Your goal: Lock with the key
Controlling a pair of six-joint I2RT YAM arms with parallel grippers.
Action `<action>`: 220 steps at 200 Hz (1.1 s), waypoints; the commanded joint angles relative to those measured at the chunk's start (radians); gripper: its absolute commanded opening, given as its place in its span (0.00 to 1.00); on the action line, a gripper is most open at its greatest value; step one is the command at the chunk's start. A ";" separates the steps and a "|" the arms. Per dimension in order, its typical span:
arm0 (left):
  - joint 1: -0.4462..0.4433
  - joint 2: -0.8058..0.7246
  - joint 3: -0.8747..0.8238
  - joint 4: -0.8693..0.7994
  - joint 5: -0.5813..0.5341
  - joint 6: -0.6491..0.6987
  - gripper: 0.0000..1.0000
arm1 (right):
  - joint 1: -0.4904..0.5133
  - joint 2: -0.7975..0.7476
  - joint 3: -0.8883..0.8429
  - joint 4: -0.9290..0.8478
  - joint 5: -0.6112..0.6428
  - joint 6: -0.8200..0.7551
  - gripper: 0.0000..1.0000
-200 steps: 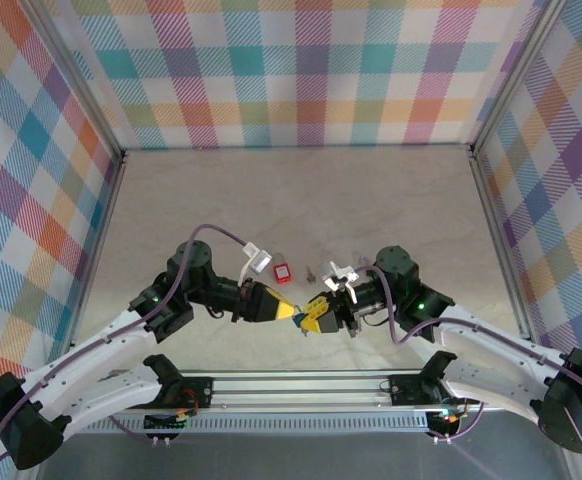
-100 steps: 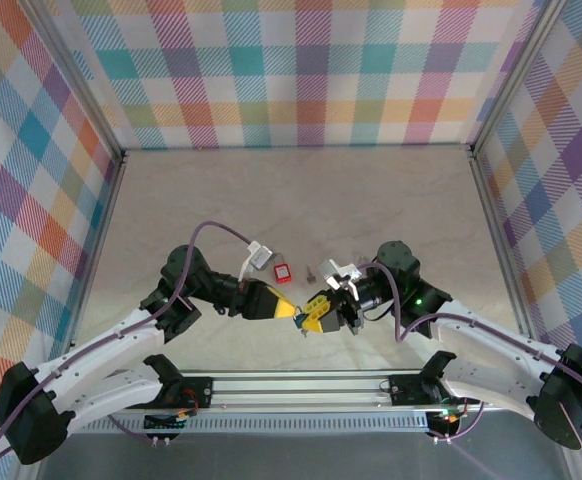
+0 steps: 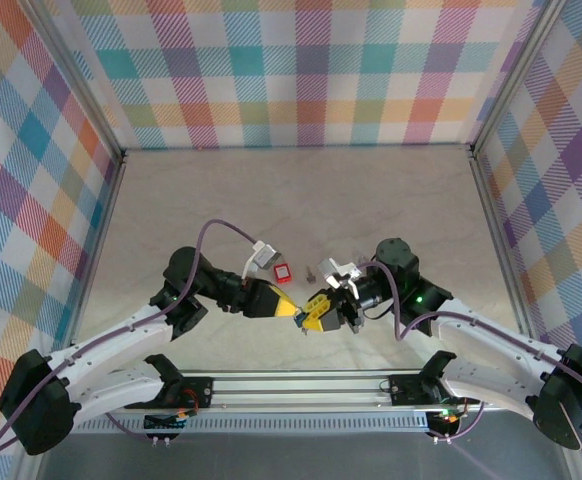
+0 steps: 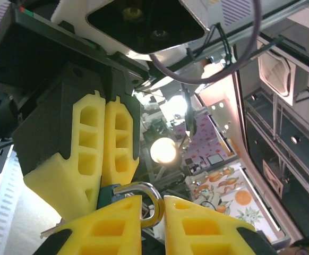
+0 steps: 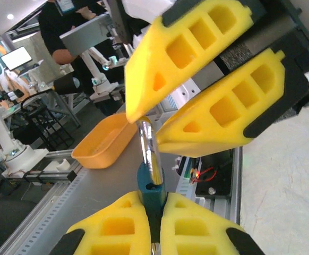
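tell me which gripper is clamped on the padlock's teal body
The right gripper: its jaws are shut on the padlock by its teal body, while the left gripper just flanks the steel shackle.

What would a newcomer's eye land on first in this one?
A teal padlock, midway between the arms near the table's front edge. The right fingers clamp its body, while its silver shackle pokes up between the slightly parted left fingers. Just beyond them, a small red item lies on the table.
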 commanded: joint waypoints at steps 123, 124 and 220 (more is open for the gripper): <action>-0.013 -0.056 0.349 -1.281 -0.265 0.935 0.45 | -0.016 -0.007 0.019 -0.170 0.203 -0.004 0.00; -0.014 -0.055 0.350 -1.281 -0.265 0.935 0.45 | -0.016 -0.007 0.019 -0.170 0.203 -0.004 0.00; -0.011 -0.081 0.450 -1.356 -0.679 0.893 0.54 | -0.013 0.017 0.018 -0.162 0.183 -0.004 0.00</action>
